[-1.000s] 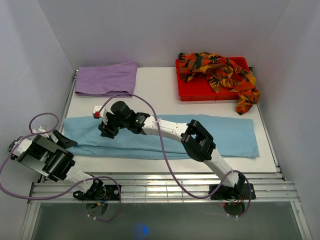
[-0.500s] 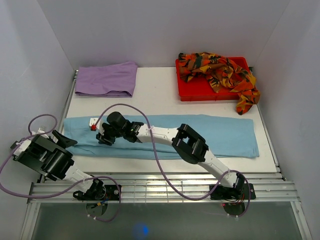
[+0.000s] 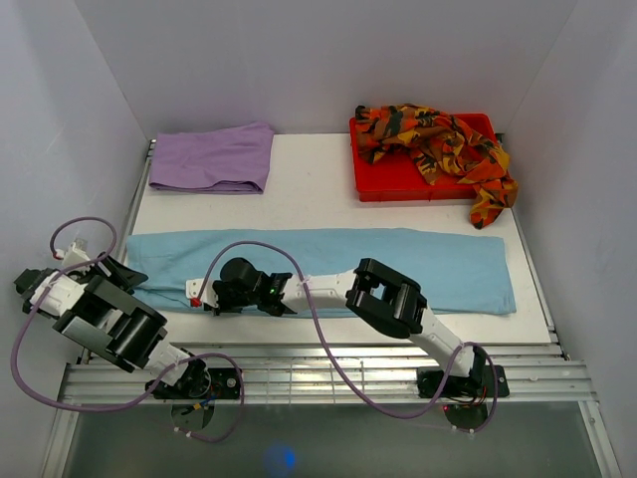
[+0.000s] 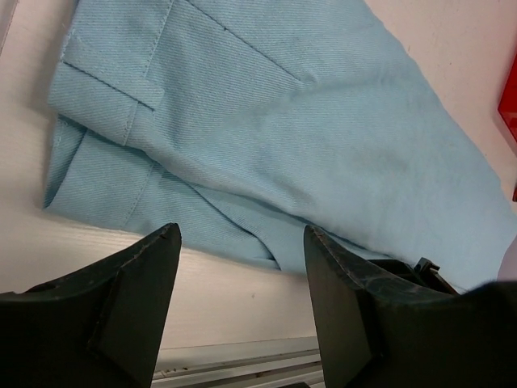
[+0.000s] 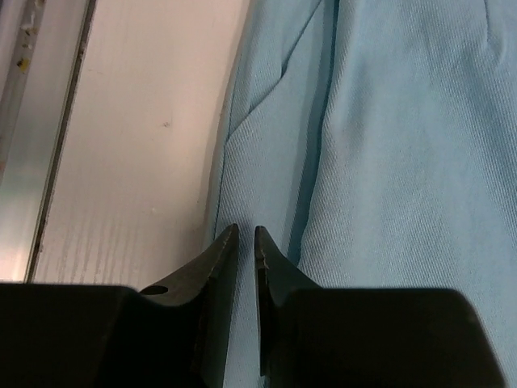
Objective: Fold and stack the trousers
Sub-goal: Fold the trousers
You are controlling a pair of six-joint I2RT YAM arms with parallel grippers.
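Plainly, the light blue trousers [image 3: 398,261] lay flat across the middle of the tabletop [image 3: 309,189]. The right gripper [image 5: 246,230] sat at their lower-left edge, almost clenched, with only a slit between its jaws; whether cloth was pinched could not be told. The left gripper [image 4: 242,234], released and wide, hung by the trousers' left end.

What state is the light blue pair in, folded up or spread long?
Spread long: the light blue trousers lie as one flat strip across the table, waistband left, not doubled end to end.
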